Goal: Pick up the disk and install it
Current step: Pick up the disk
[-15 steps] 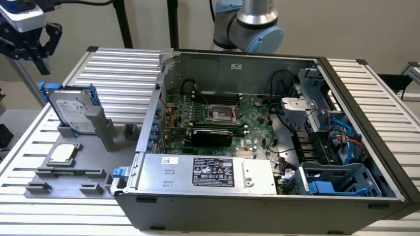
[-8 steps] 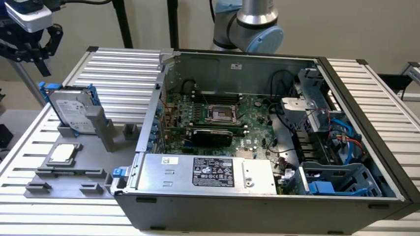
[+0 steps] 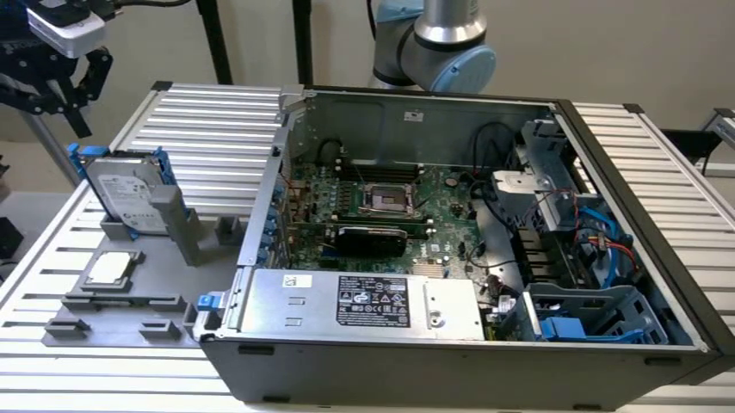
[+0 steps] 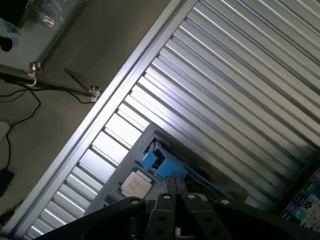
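The disk (image 3: 124, 196) is standing on edge in a slot of the grey fixture (image 3: 120, 303). The fixture is sitting on the slatted aluminium table (image 3: 224, 120), at the exterior view's left of the open computer case (image 3: 460, 353). The disk's blue carrier is framing a white label whose print is too small to read. A square processor chip (image 3: 109, 268) is lying flat on the same fixture, just beside the disk. Inside the case, the grey power supply (image 3: 356, 301) is carrying a black label with white print and a small white sticker, neither legible. The gripper (image 3: 60, 96) is hovering above the disk, well apart from it and holding nothing. In the wrist view its fingers (image 4: 170, 187) are sitting closed against each other, pointing down towards the blue carrier and the chip. A silver and light-blue arm joint (image 3: 442, 43) is showing behind the case.
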Robot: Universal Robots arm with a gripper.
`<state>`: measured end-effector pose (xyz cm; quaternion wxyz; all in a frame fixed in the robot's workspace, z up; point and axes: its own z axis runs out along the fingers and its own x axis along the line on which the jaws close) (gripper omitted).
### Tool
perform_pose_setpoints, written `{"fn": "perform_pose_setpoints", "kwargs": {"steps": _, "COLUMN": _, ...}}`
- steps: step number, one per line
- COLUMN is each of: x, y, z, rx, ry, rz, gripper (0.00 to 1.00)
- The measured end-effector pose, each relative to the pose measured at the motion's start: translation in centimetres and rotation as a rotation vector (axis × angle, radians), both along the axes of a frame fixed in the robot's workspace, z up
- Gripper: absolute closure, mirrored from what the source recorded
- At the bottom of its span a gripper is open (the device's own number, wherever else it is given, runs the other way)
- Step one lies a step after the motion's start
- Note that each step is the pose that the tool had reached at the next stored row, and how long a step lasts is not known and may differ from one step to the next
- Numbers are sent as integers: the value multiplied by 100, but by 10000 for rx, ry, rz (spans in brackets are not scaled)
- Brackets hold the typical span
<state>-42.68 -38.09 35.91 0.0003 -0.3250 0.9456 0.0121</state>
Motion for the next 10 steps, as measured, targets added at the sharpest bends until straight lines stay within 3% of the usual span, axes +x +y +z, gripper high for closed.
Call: {"fn": "perform_pose_setpoints", "kwargs": {"steps": 10, "x": 0, "y": 0, "z": -9, "rx": 0, "ry": 0, "rz": 1831, "gripper": 89}}
